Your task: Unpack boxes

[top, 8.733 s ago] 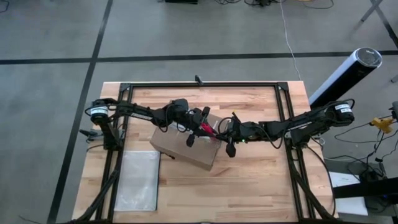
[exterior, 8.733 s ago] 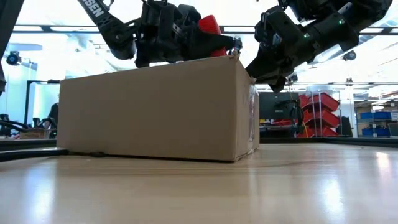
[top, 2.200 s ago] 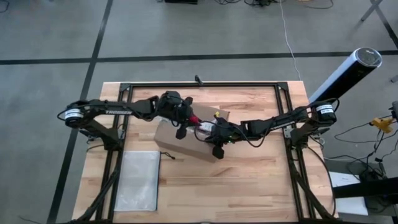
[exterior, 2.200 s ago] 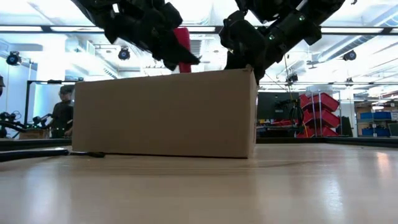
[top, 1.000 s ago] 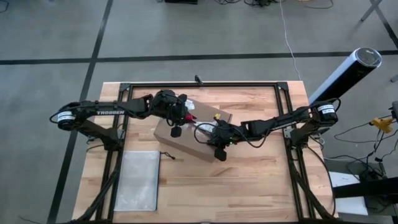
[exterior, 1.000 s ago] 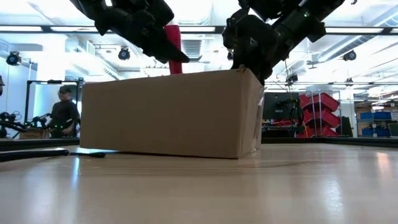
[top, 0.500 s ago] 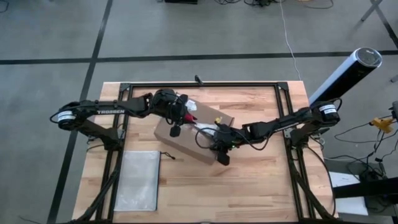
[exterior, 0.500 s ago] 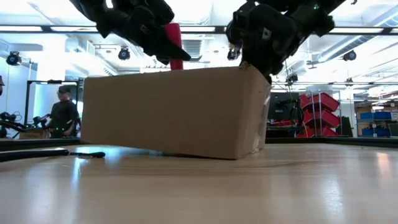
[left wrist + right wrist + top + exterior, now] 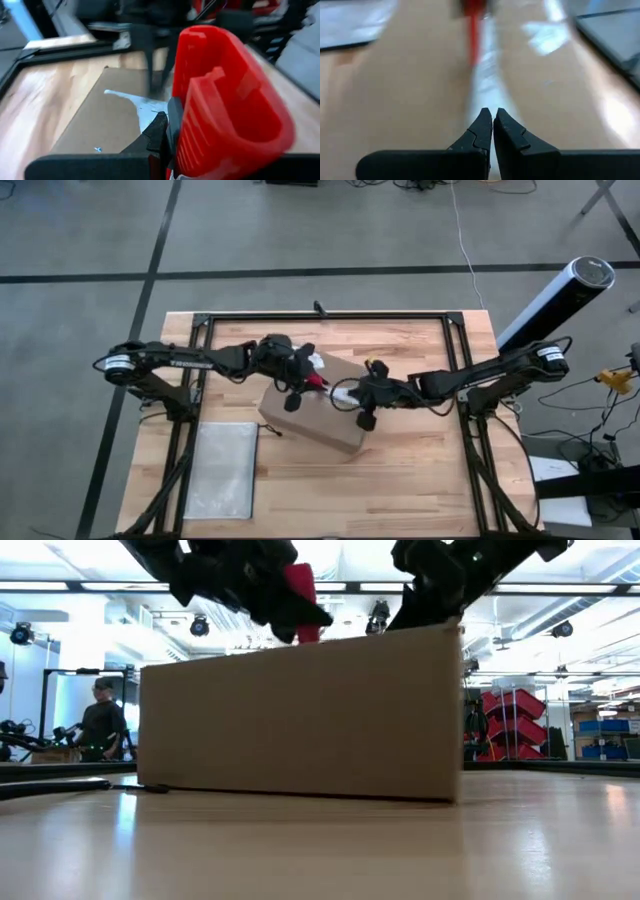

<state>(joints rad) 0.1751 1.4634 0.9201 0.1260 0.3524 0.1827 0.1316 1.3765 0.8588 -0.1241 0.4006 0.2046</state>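
Both grippers are positioned over the cardboard box (image 9: 318, 414), which lies mid-table with its long axis diagonal. The left gripper (image 9: 300, 380), clamped on a red utility knife (image 9: 225, 100), is held above the taped seam near the middle of the box. The right gripper (image 9: 493, 131), fingers closed and empty, is set at the opposite side.

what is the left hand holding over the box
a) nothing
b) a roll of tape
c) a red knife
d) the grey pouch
c: the left hand is shut on a red knife above the top of the cardboard box, while the pouch lies flat on the table apart from it.
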